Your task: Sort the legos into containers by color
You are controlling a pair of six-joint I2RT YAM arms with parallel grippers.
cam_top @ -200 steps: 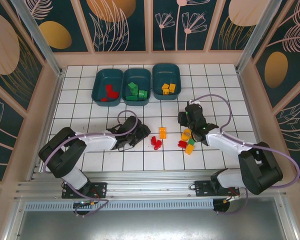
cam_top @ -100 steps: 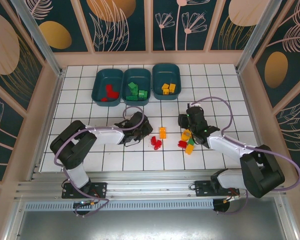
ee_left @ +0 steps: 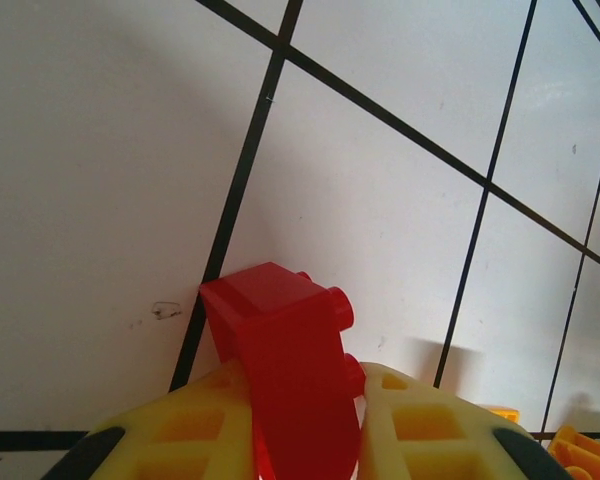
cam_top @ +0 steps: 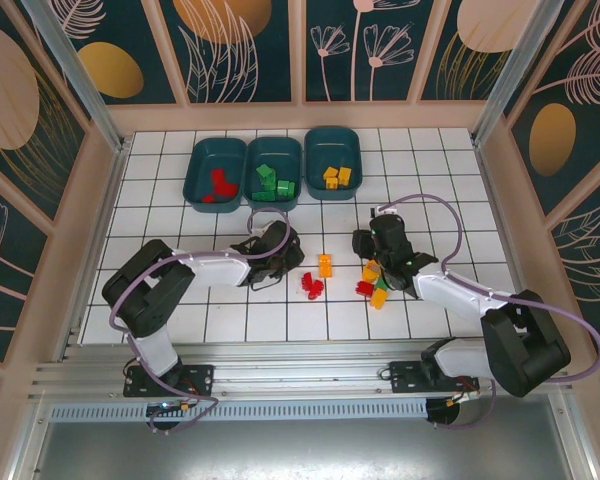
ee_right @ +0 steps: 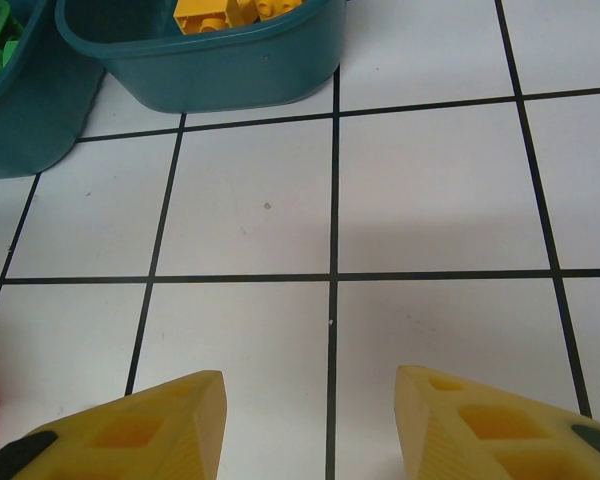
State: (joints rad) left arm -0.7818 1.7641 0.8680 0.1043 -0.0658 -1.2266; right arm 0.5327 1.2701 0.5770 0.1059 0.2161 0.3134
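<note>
Containers (cam_top: 205,155) number three, left pincer (ee_left: 302,425) clamps one red lego (ee_left: 280,340), right pincer (ee_right: 310,420) stands apart.

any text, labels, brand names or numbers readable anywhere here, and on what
No text can be read.
The bins are plain teal, no label.
The red brick and yellow fingers carry no marking.
The wall panels show leaves and flowers, no lettering.
</note>
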